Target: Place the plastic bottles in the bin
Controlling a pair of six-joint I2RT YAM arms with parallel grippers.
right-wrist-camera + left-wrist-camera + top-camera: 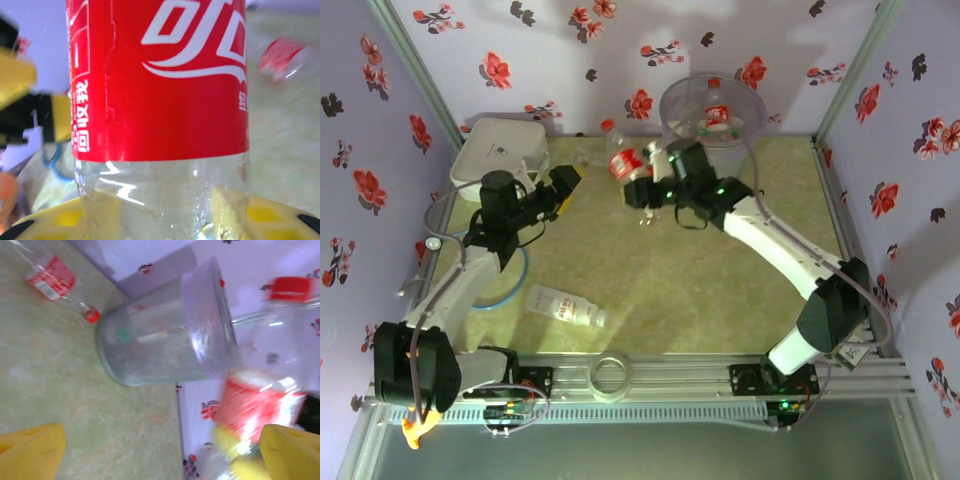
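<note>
Some plastic bottles [717,118] lay in the bin [670,100]; right gripper [640,187] clasped a red-labelled bottle [622,160] beside it, left gripper [565,192] gaped empty, two loose bottles [565,304] lay on the table [700,280]

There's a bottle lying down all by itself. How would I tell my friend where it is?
Find the pale green table, then its near edge beside the left arm. A small clear plastic bottle lies flat there, alone, just beyond a white ring. The red-labelled clear bottle is held up in the right gripper instead.
</note>
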